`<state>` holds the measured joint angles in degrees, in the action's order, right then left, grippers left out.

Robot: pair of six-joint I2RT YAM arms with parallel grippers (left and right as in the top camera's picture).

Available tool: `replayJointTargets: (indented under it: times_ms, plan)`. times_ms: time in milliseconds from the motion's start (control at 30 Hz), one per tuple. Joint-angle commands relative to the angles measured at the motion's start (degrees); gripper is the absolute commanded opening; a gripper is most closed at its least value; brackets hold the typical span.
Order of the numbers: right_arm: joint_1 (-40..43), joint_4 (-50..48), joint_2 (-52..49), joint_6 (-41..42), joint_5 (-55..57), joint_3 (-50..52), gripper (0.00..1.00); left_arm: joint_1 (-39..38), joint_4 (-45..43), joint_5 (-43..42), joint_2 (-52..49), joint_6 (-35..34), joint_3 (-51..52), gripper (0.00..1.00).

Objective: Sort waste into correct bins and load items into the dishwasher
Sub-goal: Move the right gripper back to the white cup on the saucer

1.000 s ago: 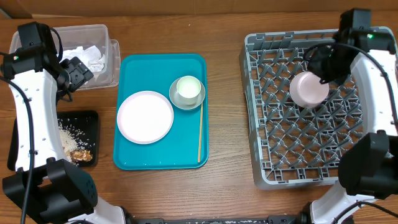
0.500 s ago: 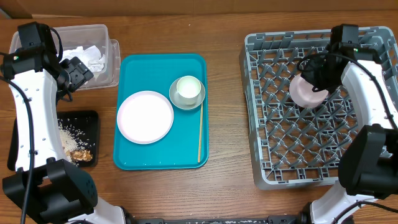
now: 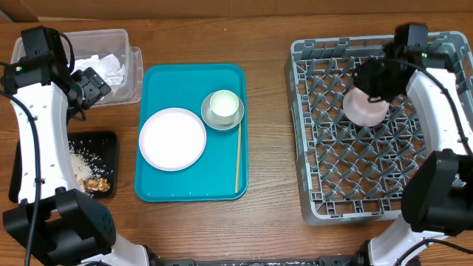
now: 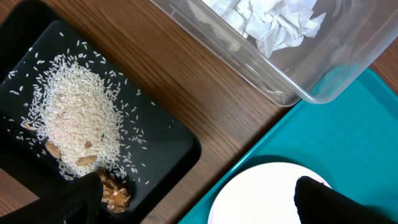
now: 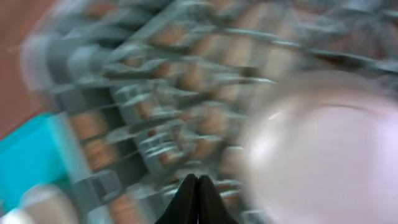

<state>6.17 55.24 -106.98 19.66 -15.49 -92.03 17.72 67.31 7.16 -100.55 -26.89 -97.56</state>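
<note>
The pinkish-white dish [image 3: 364, 109] lies among the prongs of the grey rack [image 3: 325, 177], in the upper right of the overhead frame. The right gripper [image 5: 196, 186] hangs over the dish's upper edge, its fingers clenched together on nothing; its wrist view is blurred. At centre, the teal tray [image 3: 170, 85] carries a white plate [image 3: 172, 139], a cup [image 3: 224, 104] in a bowl [image 3: 207, 115], and a thin stick [image 3: 238, 159]. At upper left, the left gripper [image 3: 90, 86] is spread wide beside the clear tub [image 3: 131, 66] of napkins [image 3: 103, 65]. Below, the black tray [image 3: 107, 151] holds rice crumbs [image 3: 80, 162].
</note>
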Motion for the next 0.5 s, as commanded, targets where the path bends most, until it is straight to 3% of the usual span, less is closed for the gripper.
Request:
replayJointTargets:
  times_ms: [0,133,233,300,467]
  plan:
    - [-5.9,0.1,3.7,-3.2,-9.5,-4.2,0.04,-0.1,-0.1,0.7,0.6,-0.6,-0.9,1.00]
    - [-15.8,-3.2,4.9,-3.2,-9.4,-4.4,0.15,-0.1,-0.1,0.7,0.6,-0.6,-0.9,1.00]
    - [-24.3,-6.6,4.3,-3.1,-5.3,-4.4,0.38,-0.1,-0.1,0.7,0.6,-0.6,-0.9,1.00]
    - [-30.4,-8.6,3.7,-2.4,0.4,-4.4,0.48,-0.1,-0.1,0.7,0.6,-0.6,-0.9,1.00]
    - [-43.8,-13.5,1.5,-1.2,14.3,-4.4,0.61,-0.1,-0.1,0.7,0.6,-0.6,-0.9,1.00]
